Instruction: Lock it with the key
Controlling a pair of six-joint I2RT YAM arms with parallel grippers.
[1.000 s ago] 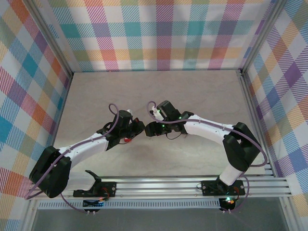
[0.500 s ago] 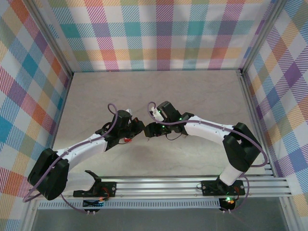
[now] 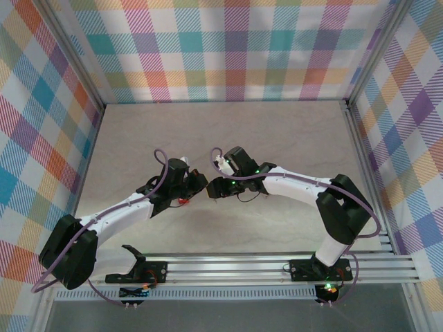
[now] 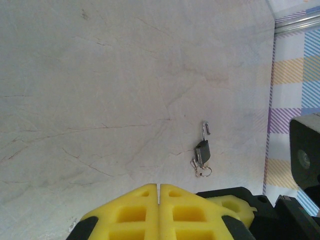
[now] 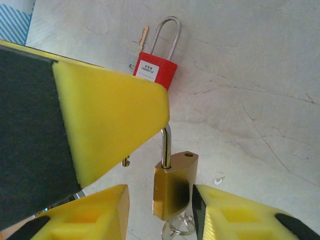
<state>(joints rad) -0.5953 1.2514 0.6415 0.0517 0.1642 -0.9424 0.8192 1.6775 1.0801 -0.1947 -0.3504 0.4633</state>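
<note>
Fingers (image 5: 235, 215) of your right gripper (image 5: 160, 207): spread, one on either side of the brass lock (image 5: 172, 192). A gap shows on one side; the other finger looks to be touching the body or just short of it. Judged purpose: to clamp the body so it stays steady for the key.

Brass lock: hangs above the table (image 5: 260, 75) by its shackle from your left gripper, between your two grippers. One shackle leg (image 5: 164, 145) enters the body and the second hole (image 5: 189, 154) is empty, so take it as unlocked.

Key ring (image 5: 176, 229): at the lock's base, cut off by the frame edge. Whether a key sits in the cylinder you cannot tell.

Left gripper (image 4: 159, 200): fingers pressed together, nothing seen between them. From the right wrist its finger covers the shackle's bend, so the hold there is hidden.

Red lock (image 5: 155, 70): just left of the brass one, shackle apparently seated, label too small to read. A pale strip (image 5: 144, 35) beside it may be a key.

Grey lock (image 4: 202, 150): well apart on the table, shackle open, keys (image 4: 202, 171) at its base.
</note>
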